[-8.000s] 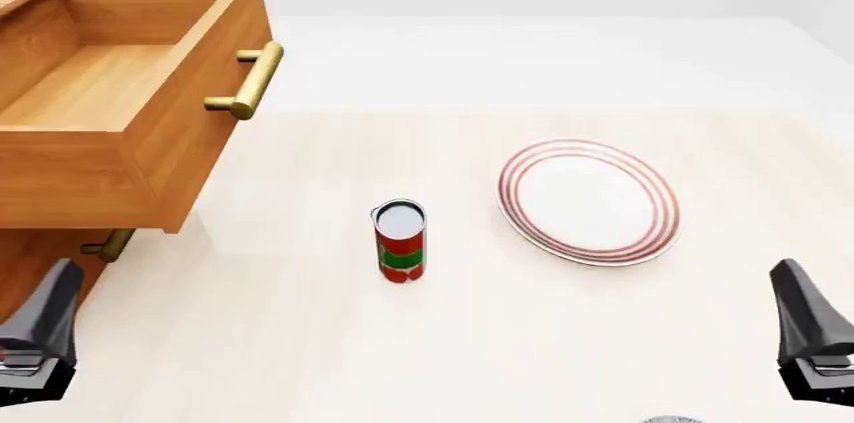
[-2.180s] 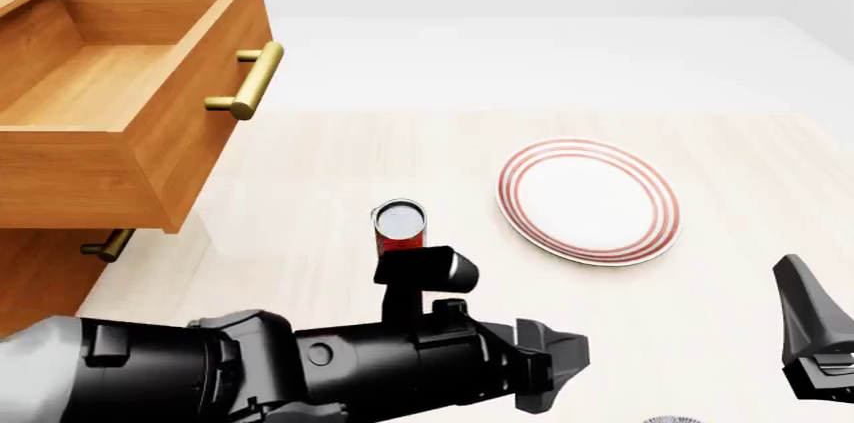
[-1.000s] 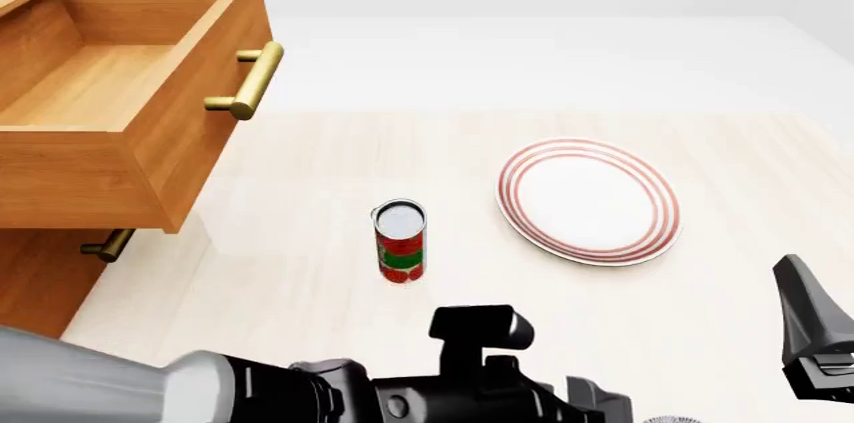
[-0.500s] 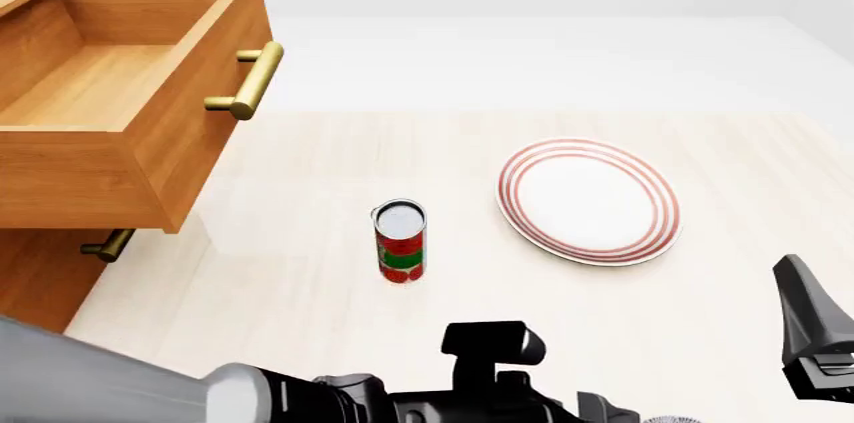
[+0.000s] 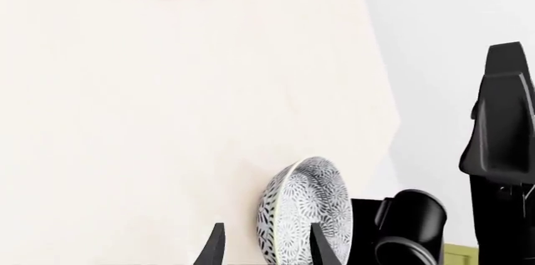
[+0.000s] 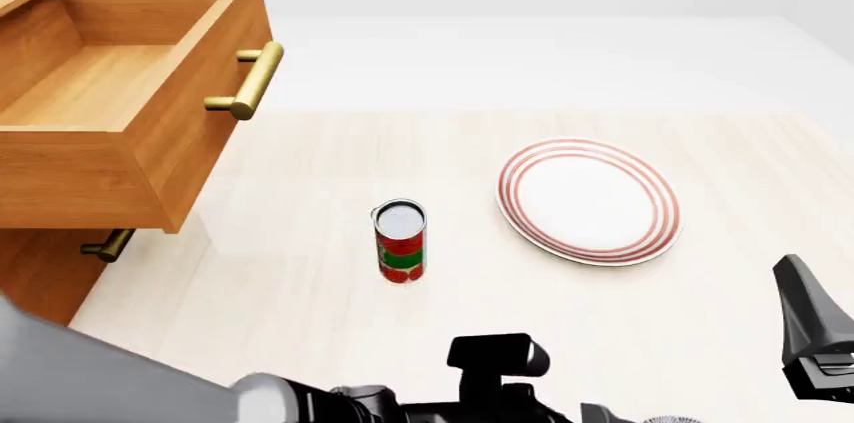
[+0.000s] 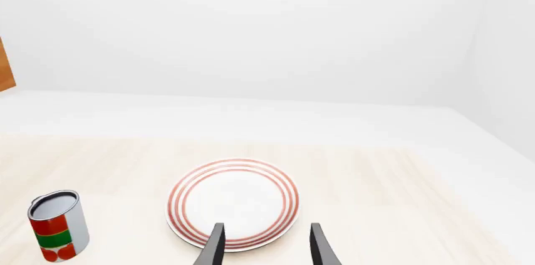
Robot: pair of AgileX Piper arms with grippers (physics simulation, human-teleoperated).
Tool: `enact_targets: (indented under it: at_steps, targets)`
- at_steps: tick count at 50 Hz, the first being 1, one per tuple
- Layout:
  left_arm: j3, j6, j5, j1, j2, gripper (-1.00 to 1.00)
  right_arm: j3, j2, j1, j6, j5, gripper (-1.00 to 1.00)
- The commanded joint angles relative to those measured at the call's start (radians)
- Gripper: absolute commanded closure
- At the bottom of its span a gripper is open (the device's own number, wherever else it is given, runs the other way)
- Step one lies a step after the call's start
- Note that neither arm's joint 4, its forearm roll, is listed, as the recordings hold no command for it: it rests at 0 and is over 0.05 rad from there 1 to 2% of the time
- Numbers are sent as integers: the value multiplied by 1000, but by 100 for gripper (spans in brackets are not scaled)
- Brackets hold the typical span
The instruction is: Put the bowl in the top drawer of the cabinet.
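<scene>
Facing sideways, bowl (image 5: 306, 210) just beyond pincer (image 5: 262, 249) tips

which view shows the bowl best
The left wrist view: the bowl shows nearly whole, its lacy pattern clear, just beyond the left gripper, whose fingers are spread. The front view catches only a sliver of its rim at the bottom edge. The right wrist view does not show it.
</scene>
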Motion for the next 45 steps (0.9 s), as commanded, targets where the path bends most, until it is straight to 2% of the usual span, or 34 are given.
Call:
enact_targets:
  at_steps: [1, 45]
  targets:
    - [3, -33, -15, -11, 28, -100, 0, 0, 0, 0, 0, -100]
    - [-25, -84, -46, -47, 115, -100, 0, 0, 0, 0, 0, -100]
